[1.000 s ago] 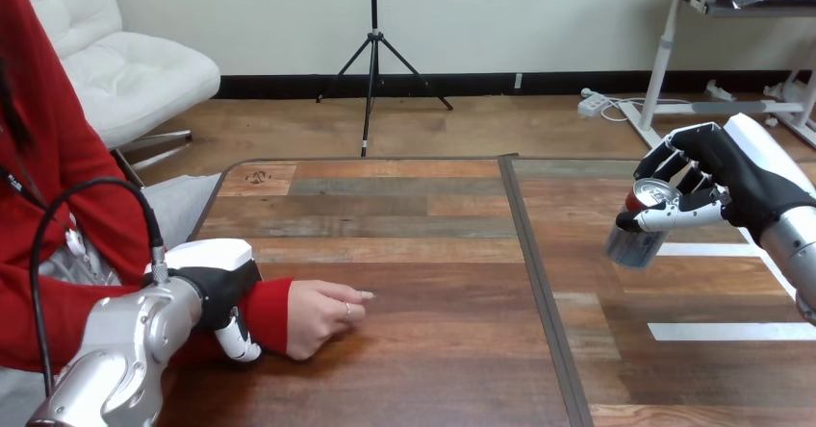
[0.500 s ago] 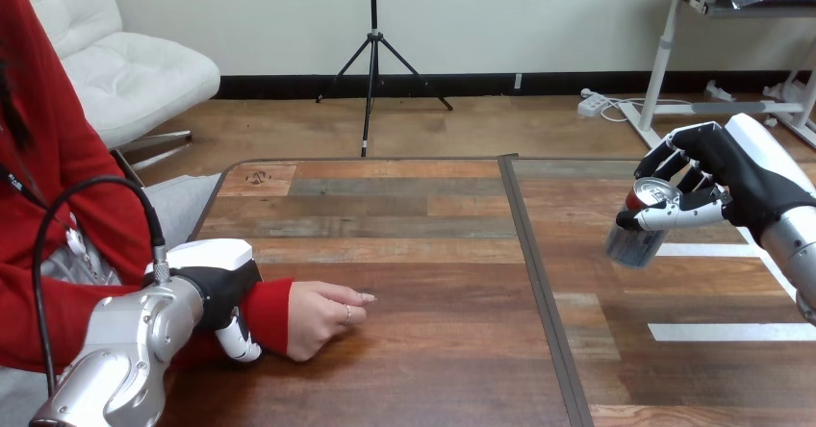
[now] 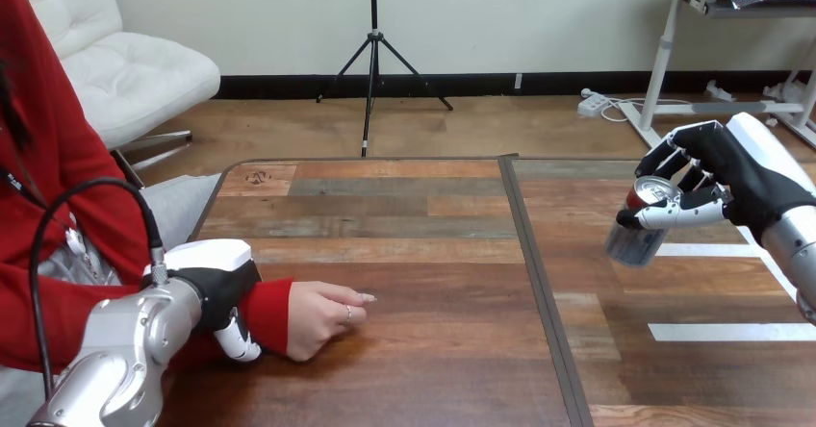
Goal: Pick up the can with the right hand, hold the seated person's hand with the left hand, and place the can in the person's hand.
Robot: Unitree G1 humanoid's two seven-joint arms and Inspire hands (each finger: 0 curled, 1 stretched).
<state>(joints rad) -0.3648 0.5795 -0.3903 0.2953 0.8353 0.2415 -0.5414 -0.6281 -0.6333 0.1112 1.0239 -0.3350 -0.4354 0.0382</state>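
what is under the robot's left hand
The person's red-sleeved wrist, lying on the table. The left hand curls its thumb round it; the part beneath the palm is covered.

Wooden table, planks in mixed browns, w/ a dark seam running front to back, right of centre. The person's hand lay on it at front left, loosely curled. White tape strips were stuck flat on the rt section.

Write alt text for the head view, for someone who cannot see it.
The robot's right hand holds a tilted can over the table's right side. Its left hand clasps the person's wrist at the left, the person's hand resting on the table.
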